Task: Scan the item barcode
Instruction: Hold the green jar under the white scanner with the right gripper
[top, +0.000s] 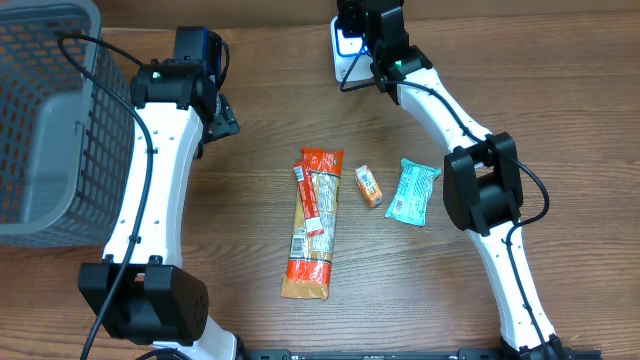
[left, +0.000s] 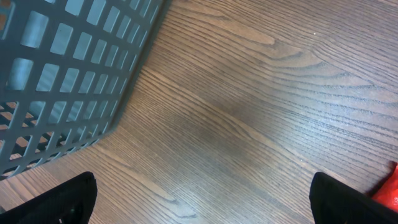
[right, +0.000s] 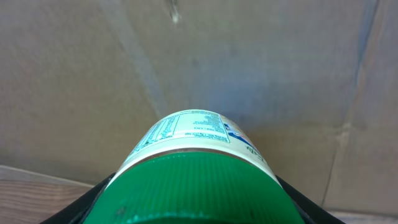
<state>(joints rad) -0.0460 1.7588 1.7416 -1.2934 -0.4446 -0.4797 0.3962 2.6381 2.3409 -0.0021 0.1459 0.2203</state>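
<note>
While clamped in the right gripper (right: 196, 204), the green-lidded container (right: 194, 165) runs lengthwise straight ahead, lid nearest the wrist, label end toward a cardboard wall (right: 280, 62). The left gripper (left: 208, 202) gapes wide over bare table (left: 249, 112), basket (left: 62, 74) ahead-left.

Even bright light; soft shadow patch on table (left: 261, 56); near green-lidded container (right: 194, 168) blurred.

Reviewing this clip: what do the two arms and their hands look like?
The left arm and right arm are built alike: white tube-like links joined by bulky black joint housings. A thin black cable runs along each arm, and small green lights glow near both wrists. The left hand and right hand are black, with dark fingers.
</note>
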